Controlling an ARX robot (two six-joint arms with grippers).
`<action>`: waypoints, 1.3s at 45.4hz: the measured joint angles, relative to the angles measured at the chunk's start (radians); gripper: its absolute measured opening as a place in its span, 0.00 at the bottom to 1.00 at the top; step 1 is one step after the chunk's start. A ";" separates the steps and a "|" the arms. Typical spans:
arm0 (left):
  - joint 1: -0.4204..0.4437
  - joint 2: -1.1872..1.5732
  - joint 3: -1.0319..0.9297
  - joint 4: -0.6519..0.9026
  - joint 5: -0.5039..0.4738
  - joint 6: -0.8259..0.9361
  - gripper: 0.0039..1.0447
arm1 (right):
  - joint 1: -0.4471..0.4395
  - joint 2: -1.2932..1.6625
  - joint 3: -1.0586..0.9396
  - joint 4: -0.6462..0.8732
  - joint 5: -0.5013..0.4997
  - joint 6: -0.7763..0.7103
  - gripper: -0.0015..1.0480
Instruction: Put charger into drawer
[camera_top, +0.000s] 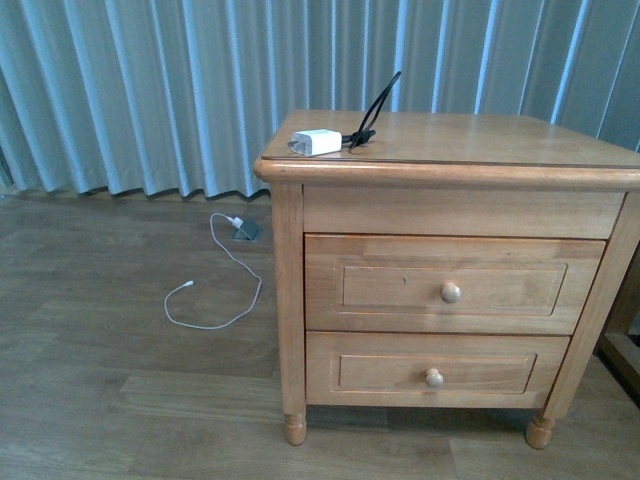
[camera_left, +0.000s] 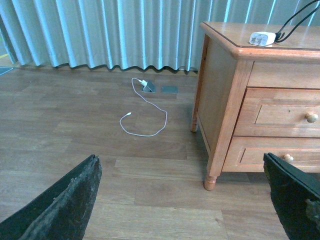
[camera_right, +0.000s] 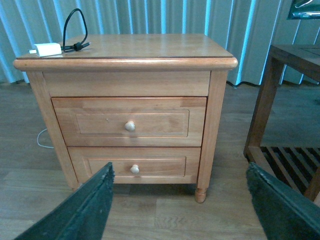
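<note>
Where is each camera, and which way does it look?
Front view: on the robot's body, facing the nightstand, charger on top; no arms show.
Left wrist view: on the left arm, looking past the open left claw at the nightstand's side and a white floor cable.
Right wrist view: on the right arm, looking past the open right claw at the nightstand's front.
Shared: all see the charger and the taller drawer.

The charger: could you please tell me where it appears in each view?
Front view: the charger lies on the nightstand top, at its front left corner.
Left wrist view: charger on that top, by the front edge.
Right wrist view: charger at the same front corner.
Shared landmark: the round knob of the drawer, below the top.
</note>
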 joint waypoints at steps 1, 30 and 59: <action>0.000 0.000 0.000 0.000 0.000 0.000 0.94 | 0.000 0.000 0.000 0.000 0.000 0.000 0.80; 0.000 0.000 0.000 0.000 0.000 0.000 0.94 | -0.030 0.029 0.005 -0.037 -0.138 -0.025 0.92; 0.000 0.000 0.000 0.000 0.000 0.000 0.94 | 0.201 1.490 0.430 0.827 0.024 -0.112 0.92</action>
